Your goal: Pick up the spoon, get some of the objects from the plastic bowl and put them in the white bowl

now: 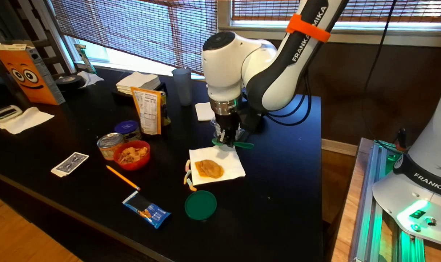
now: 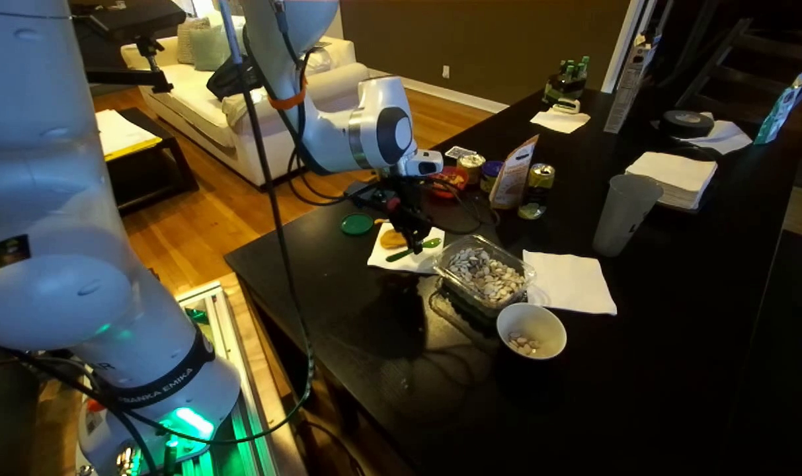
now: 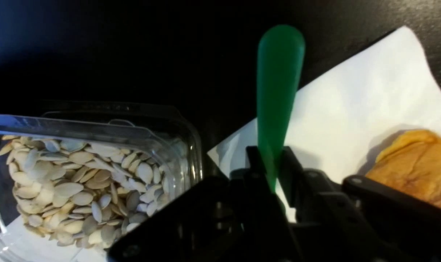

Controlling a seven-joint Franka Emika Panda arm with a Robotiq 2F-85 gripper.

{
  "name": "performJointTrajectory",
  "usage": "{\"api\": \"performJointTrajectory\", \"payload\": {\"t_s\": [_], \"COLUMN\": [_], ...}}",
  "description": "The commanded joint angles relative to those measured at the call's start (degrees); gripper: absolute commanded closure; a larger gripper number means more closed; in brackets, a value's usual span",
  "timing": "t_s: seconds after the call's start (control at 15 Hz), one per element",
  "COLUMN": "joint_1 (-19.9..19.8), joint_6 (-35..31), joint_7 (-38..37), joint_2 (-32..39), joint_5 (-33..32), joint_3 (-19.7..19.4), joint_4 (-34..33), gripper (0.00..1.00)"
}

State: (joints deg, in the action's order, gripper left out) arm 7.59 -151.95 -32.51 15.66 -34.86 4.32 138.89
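Note:
The green spoon [image 3: 278, 72] is between the two fingertips of my gripper [image 3: 270, 156], which is shut on its handle. The spoon also shows in both exterior views [image 1: 244, 145] [image 2: 401, 255], roughly level, over the edge of a white napkin. Its scoop end is hidden by the fingers in the wrist view. The clear plastic bowl [image 3: 193, 153] holds many pale seeds [image 3: 82, 189] and stands beside my gripper; it also shows in an exterior view [image 2: 463, 289]. The white bowl [image 2: 538, 318] stands next to it with a few seeds inside.
Dried fruit [image 1: 210, 169] lies on the napkin [image 1: 235, 169] below the gripper. A green lid [image 1: 200, 205], a red bowl [image 1: 142, 159], cans, a standing pouch [image 1: 147, 111] and a tall cup [image 2: 625, 215] are on the table. Another napkin [image 2: 576, 281] lies beside the plastic bowl.

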Motion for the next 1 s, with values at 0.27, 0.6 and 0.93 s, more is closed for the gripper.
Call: {"api": "performJointTrajectory", "payload": {"t_s": [0.27,0.6,0.93], "joint_1": [0.60,3.82,3.28], "joint_6": [-5.91,2.66,19.73], "joint_7": [18.09,15.85,17.06], "joint_2": [5.28,-4.15,-13.93], "joint_5": [11.69,14.37,23.26], "joint_3": [-0.67,-1.99,2.10], "joint_4": [-0.43,1.91,1.00], "gripper": [0.59,0.31,0.00]}}
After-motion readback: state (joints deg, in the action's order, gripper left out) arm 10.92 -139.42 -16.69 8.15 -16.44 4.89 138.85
